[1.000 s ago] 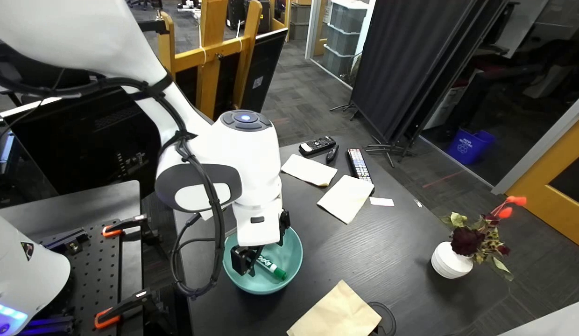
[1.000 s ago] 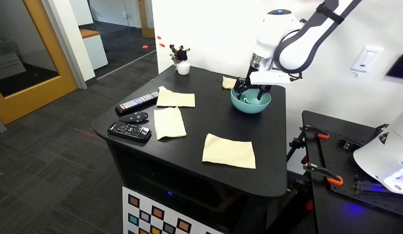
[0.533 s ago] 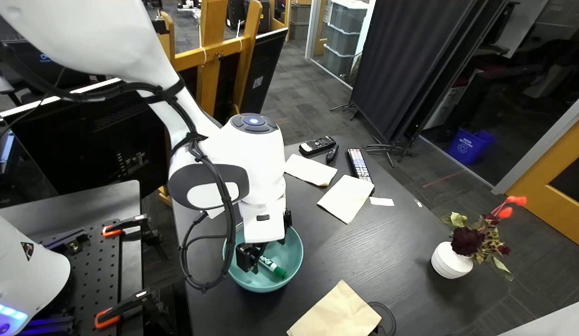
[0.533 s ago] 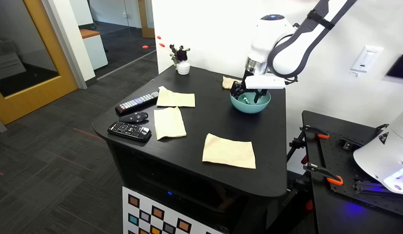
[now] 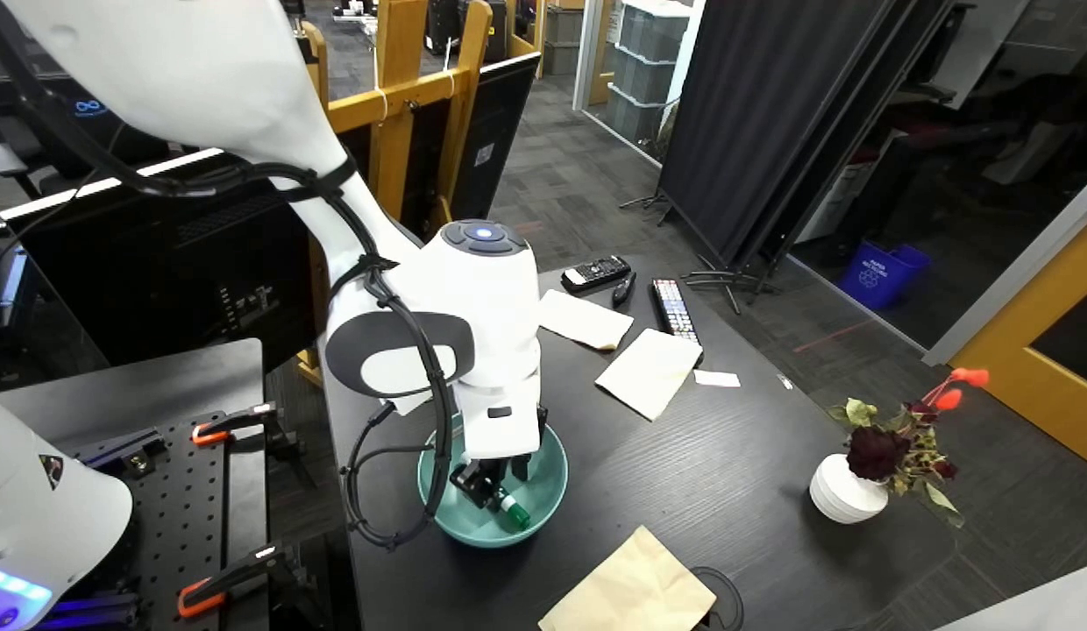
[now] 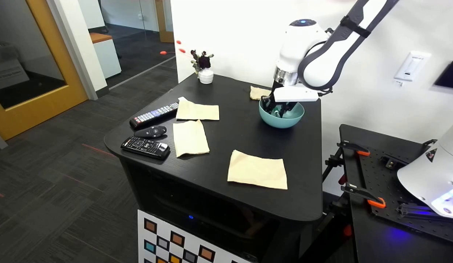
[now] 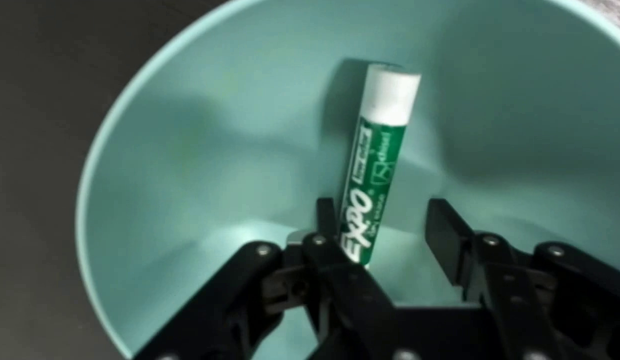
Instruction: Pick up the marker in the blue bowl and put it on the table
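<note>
The marker [image 7: 377, 155], green with a white end, lies in the blue bowl [image 7: 155, 165]. Its green cap [image 5: 516, 514] shows in an exterior view. The marker's near end is hidden behind my gripper in the wrist view. My gripper [image 7: 384, 220] reaches down into the bowl, its fingers on either side of the marker. The left finger [image 7: 326, 216] in the wrist view is close beside the marker; whether they touch I cannot tell. A clear gap separates the right finger [image 7: 447, 240] from it, so the jaws stand partly open. Under the bowl is the dark table [image 5: 728, 464].
Pale paper napkins [image 6: 257, 170] lie spread on the table, one of them [image 5: 631, 587] near the bowl. Black remotes [image 6: 145, 147] sit by the table's rounded edge. A white vase [image 5: 848, 488] with flowers stands farther off. The bowl's rim [image 6: 300, 109] surrounds the gripper.
My gripper has moved down and sideways within the bowl, over the marker. Its fingers have come closer together. The marker's cap has shifted slightly at most.
</note>
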Available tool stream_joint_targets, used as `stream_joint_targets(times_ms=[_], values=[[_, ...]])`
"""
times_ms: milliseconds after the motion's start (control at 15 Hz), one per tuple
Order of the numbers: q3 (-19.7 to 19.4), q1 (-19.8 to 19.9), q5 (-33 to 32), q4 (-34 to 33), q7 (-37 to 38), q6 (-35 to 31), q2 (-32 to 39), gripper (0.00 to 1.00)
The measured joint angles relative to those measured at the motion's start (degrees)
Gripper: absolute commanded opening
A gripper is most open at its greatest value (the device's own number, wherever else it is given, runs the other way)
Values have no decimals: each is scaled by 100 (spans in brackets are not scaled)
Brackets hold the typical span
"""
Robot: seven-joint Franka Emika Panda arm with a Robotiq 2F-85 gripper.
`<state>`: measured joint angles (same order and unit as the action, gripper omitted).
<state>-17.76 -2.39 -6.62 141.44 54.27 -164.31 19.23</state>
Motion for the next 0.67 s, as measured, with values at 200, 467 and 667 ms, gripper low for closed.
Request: stream_joint_targets(times_ms=[200, 467, 667], values=[[-28, -55, 7, -34, 0, 0, 1, 1], [-111, -120, 8, -35, 1, 6, 0, 5], [-249, -223, 3, -6, 3, 16, -57, 5]])
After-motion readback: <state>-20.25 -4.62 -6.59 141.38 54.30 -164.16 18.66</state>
